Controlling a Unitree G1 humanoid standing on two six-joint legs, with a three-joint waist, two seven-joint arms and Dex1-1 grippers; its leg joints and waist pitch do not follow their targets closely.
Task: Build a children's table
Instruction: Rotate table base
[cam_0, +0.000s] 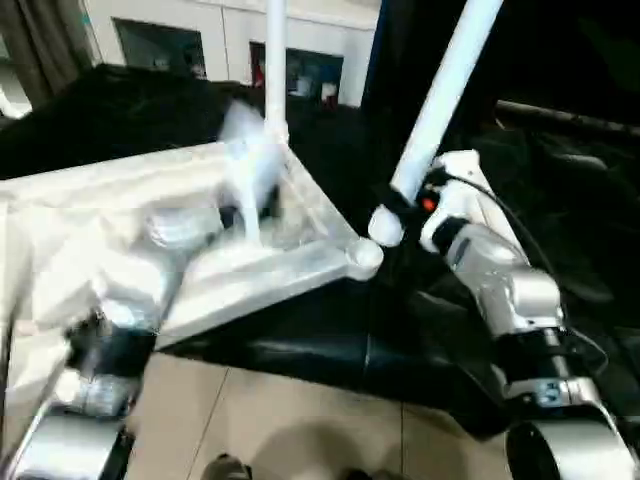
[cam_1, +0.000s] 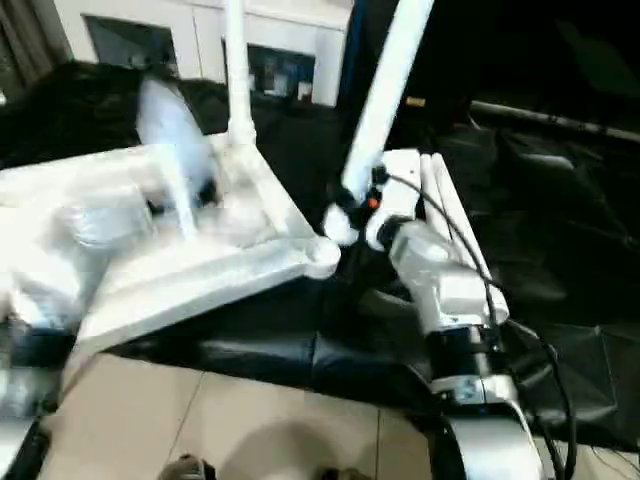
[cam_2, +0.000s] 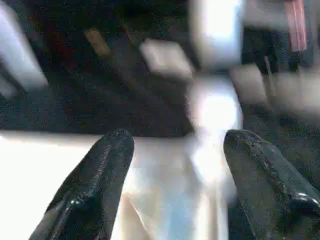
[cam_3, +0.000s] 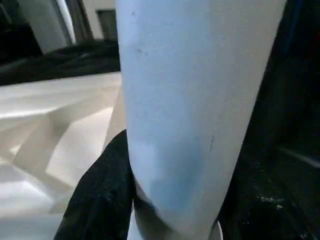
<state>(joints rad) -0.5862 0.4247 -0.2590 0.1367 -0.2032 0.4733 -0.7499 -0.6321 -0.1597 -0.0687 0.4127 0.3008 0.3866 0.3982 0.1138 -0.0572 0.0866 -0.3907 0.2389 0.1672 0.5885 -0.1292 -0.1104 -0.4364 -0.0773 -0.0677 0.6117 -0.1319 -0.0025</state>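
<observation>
overhead, the white table top (cam_0: 250, 255) lies underside up on a black-draped surface, one leg (cam_0: 275, 60) standing upright in its far corner socket. the right tool (cam_0: 400, 205) is clamped on a second leg (cam_0: 445, 90), which leans with its lower end just beside the near corner socket (cam_0: 362, 255). the right wrist view adds a black finger (cam_3: 102, 195) pressed against that leg. the left wrist view has the left tool (cam_2: 175, 170) with fingers apart above the table top, holding nothing.
</observation>
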